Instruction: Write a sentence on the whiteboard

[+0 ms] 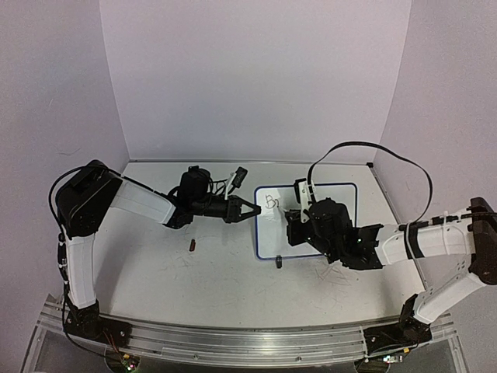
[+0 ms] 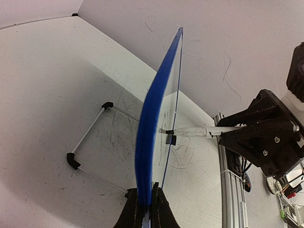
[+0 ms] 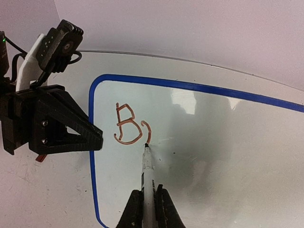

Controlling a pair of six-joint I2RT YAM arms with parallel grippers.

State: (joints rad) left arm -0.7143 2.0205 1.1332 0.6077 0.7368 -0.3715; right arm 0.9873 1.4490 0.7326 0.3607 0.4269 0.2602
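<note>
- Holding the whiteboard point(image 3: 213, 142) at its left edge, the left end effector point(image 2: 145, 202) had its two fingers pressed together on the blue frame, one finger on each face of the board. I judge this grip was there so that the board would not slide or tip when the pen pushed on it.
- The whiteboard stood near the middle of the surface point(image 1: 194, 287), leaning back on a thin wire stand point(image 2: 90, 137) with black ends that reached out behind it. From above, its writing face was turned up and toward the arms.
- The right end effector point(image 3: 148, 199) was in front of the board and closed on a marker point(image 3: 147, 166), pinching the barrel low so that the tip pointed away from the wrist. The tip touched the board face just beside the last stroke, in the upper left part of the board.
- Only the beginning of the sentence point(image 3: 128, 124) was on the board: a capital "B" and a short hook of a second letter. The rest of the face was bare, so by my judgement the writing was at its very start.
- The letters were close to the edge gripped by the left end effector, which left free room toward the right edge for the line to go on.
- A small dark object point(image 1: 192, 246) lay on the surface well apart from the board, beyond its left edge; it was too small to say what it was.
- The main risk, as I see it, was too much pen pressure, which could push the leaning board back against its stand.
</note>
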